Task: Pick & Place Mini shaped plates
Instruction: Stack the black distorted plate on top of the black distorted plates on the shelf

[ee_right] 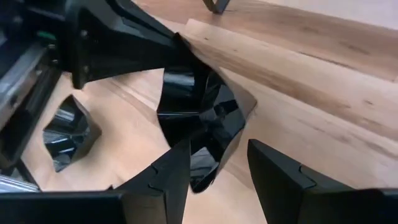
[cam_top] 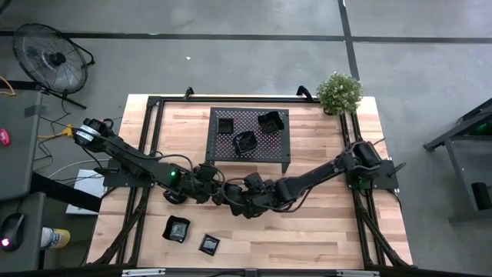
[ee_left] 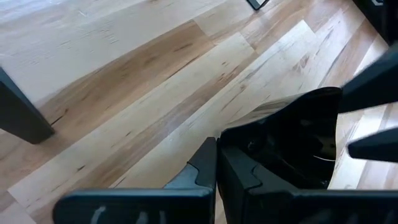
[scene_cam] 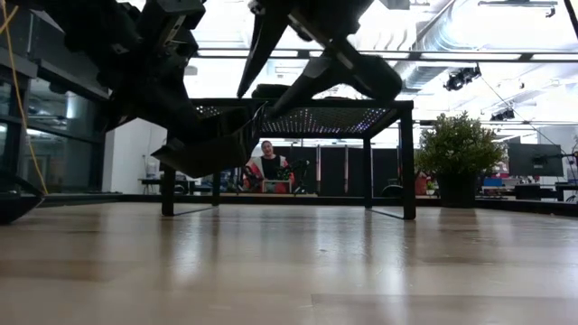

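The left gripper (ee_left: 216, 163), jaws pressed together, pinched a glossy black mini plate (ee_right: 202, 118) well above the worktop (cam_top: 323, 223). The right gripper (ee_right: 214, 171), jaws spread, straddled the plate's other edge. Beyond stood the mesh rack (cam_top: 250, 135).

Both arms are meeting mid-surface (cam_top: 323, 223) in front of the mesh rack (cam_top: 280, 148), which is carrying three plates (cam_top: 244, 142); two plates (cam_top: 177, 228) are lying near the front edge.

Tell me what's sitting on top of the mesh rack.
Three mini plates sit on the mesh rack: two toward its far edge, one nearer centre. The space beneath is hidden from overhead.
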